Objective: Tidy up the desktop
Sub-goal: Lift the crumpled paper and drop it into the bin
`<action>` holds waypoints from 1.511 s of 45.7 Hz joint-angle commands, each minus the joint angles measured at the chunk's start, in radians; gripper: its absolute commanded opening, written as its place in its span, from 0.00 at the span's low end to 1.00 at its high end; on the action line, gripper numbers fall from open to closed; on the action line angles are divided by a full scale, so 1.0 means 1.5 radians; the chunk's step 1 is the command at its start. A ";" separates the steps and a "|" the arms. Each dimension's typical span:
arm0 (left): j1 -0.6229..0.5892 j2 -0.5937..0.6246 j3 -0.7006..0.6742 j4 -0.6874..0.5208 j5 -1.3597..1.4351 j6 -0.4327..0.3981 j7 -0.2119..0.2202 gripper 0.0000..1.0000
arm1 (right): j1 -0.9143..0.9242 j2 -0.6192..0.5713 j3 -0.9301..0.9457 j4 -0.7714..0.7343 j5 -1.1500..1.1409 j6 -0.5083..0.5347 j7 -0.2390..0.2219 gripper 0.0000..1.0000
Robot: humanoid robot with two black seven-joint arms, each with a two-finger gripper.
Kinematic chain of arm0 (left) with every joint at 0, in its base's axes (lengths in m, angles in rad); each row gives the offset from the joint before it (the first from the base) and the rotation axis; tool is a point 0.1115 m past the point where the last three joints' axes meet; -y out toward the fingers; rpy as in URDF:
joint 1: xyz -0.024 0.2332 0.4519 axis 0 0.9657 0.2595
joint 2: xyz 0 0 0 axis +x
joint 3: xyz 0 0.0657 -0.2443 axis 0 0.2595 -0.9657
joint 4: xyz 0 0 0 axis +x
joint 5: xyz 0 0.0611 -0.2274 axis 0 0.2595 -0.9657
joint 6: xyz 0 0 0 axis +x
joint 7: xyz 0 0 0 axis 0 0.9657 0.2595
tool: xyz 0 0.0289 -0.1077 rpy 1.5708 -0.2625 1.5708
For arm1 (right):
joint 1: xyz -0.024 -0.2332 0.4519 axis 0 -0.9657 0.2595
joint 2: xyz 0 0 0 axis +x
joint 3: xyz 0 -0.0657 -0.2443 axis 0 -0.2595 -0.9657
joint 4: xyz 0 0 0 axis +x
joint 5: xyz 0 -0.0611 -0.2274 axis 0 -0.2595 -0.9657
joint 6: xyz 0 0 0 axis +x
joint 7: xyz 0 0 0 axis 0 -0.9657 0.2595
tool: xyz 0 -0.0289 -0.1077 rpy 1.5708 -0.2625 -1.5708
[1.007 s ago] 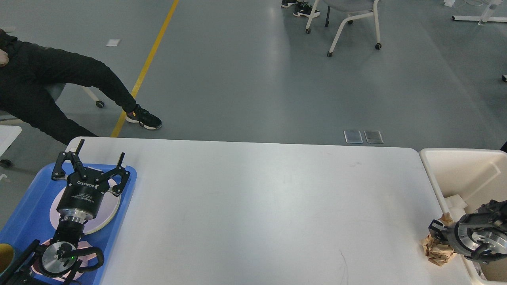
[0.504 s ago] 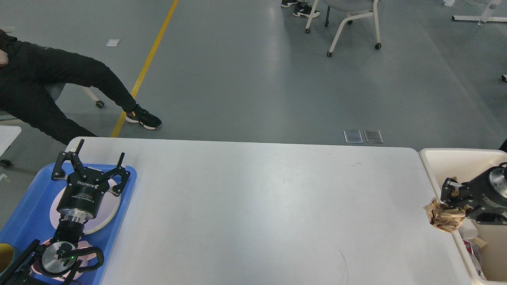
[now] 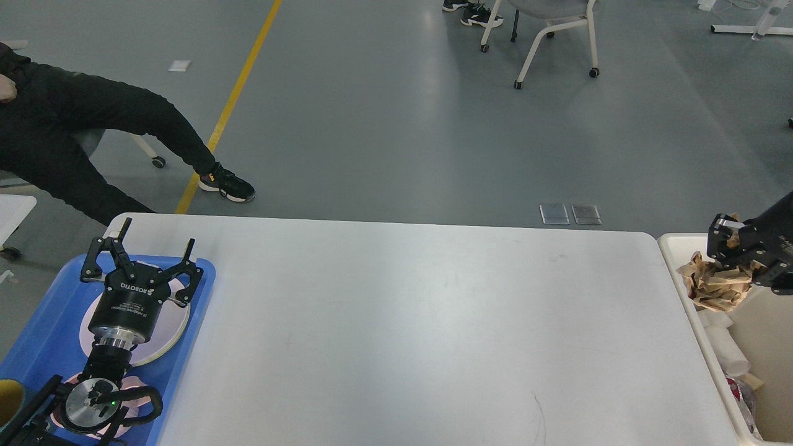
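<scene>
At the far left a blue tray (image 3: 56,322) sits on the left end of the tabletop (image 3: 421,334), with a pale round plate (image 3: 176,322) lying in it. The left gripper (image 3: 145,251) hangs over that plate, its two fingers spread wide apart and holding nothing. A yellow cup (image 3: 9,399) shows at the tray's near left corner, cut off by the edge of the view. Beyond the tabletop on the left, a person in black clothes (image 3: 80,136) sits with one leg stretched out over the grey floor (image 3: 384,124) beside a yellow line (image 3: 232,102). The white tabletop fills the middle of the view. Farther back, a white-legged chair (image 3: 551,31) stands on the floor. At the right, a beige bin (image 3: 678,254) stands against the tabletop's right end. The right gripper (image 3: 728,254) is above the bin's far rim, pinching a crumpled wad of brown paper (image 3: 712,285) that hangs over the bin's opening. White scraps (image 3: 725,347) lie inside the bin below it.
</scene>
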 commanded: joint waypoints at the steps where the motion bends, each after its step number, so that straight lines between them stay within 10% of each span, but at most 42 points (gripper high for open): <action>1: 0.000 0.000 0.000 0.000 0.000 0.000 0.000 0.96 | -0.037 -0.032 -0.004 -0.024 0.001 -0.060 0.000 0.00; 25: 0.000 0.000 0.000 0.000 0.000 0.000 0.000 0.96 | -0.603 -0.113 0.287 -0.413 -0.006 -0.300 -0.008 0.00; 41: 0.000 0.000 0.001 0.000 0.000 0.000 0.000 0.96 | -0.969 0.073 0.426 -0.807 0.001 -0.350 -0.007 0.00; 61: 0.000 0.000 0.001 0.000 0.000 0.000 0.000 0.96 | -0.990 0.109 0.432 -0.827 0.001 -0.367 -0.008 0.00; 67: 0.000 0.000 0.001 0.000 0.000 0.000 0.000 0.96 | -0.990 0.109 0.432 -0.827 0.001 -0.401 -0.006 0.94; 69: 0.000 0.000 0.001 0.000 0.000 0.000 0.000 0.96 | -0.990 0.113 0.432 -0.825 0.001 -0.415 -0.007 1.00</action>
